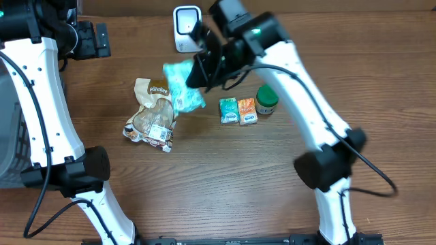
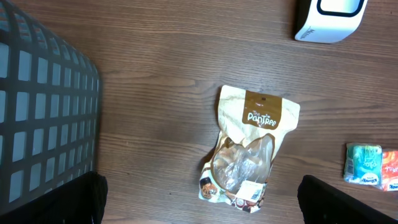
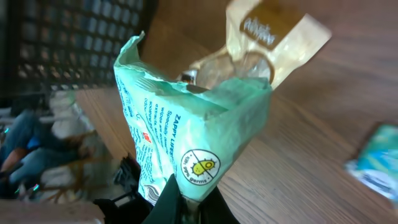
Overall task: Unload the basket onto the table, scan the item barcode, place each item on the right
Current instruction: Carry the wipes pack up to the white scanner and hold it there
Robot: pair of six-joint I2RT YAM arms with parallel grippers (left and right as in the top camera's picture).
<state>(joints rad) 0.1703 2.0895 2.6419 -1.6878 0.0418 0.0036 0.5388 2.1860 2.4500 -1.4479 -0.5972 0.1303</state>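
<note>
Near the scanner (image 1: 186,27), right hand (image 3: 185,205) was clamped on just an edge of the teal packet (image 3: 186,124); floppy thing could've slipped or drooped, hiding its barcode.

The tan paper pouch with a brown band (image 2: 252,149) carries the brand "Pantree" in white on that band. Just beside the pouch, the mint-green crinkled plastic packet (image 3: 186,130) reads "ZAPPY" sideways (the following words blur), with a round slashed sign below lettered "germs".
</note>
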